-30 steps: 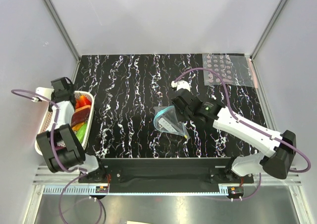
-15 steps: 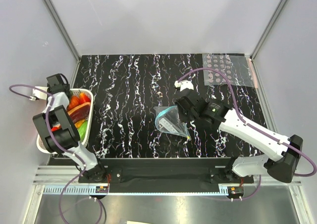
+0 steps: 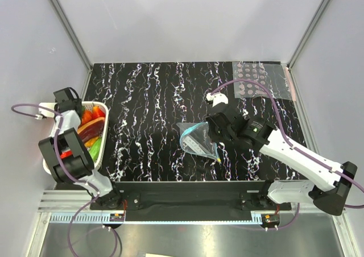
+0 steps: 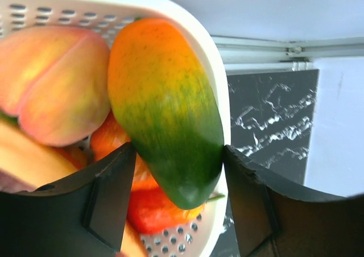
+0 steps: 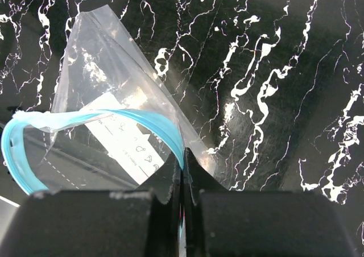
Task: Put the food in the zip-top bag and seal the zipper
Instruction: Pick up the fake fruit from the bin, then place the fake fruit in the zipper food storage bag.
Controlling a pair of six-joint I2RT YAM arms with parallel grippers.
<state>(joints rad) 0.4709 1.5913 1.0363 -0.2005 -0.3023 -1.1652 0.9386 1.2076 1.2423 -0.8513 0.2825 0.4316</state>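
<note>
The green and orange fruit (image 4: 165,115) lies on top of the pile in a white basket (image 4: 187,18). My left gripper (image 4: 179,171) is shut on its green end, a finger pressed against each side. A peach-pink fruit (image 4: 57,86) sits beside it and an orange one (image 4: 108,143) shows beneath. The clear zip-top bag (image 3: 196,139) stands mid-table with its mouth gaping. My right gripper (image 5: 183,154) is shut on the bag's blue zipper (image 5: 148,123) at one end of the mouth. No food shows inside the bag (image 5: 102,92).
The basket (image 3: 51,154) sits at the table's left edge with more toy produce, including a red piece (image 4: 156,208). A clear sheet printed with grey dots (image 3: 259,81) lies at the back right corner. The black marbled tabletop (image 3: 148,98) spreads between them.
The left gripper's jaws have come in from wide open onto the green and orange fruit. The right arm has shifted slightly right and up, carrying the bag's rim with it.
</note>
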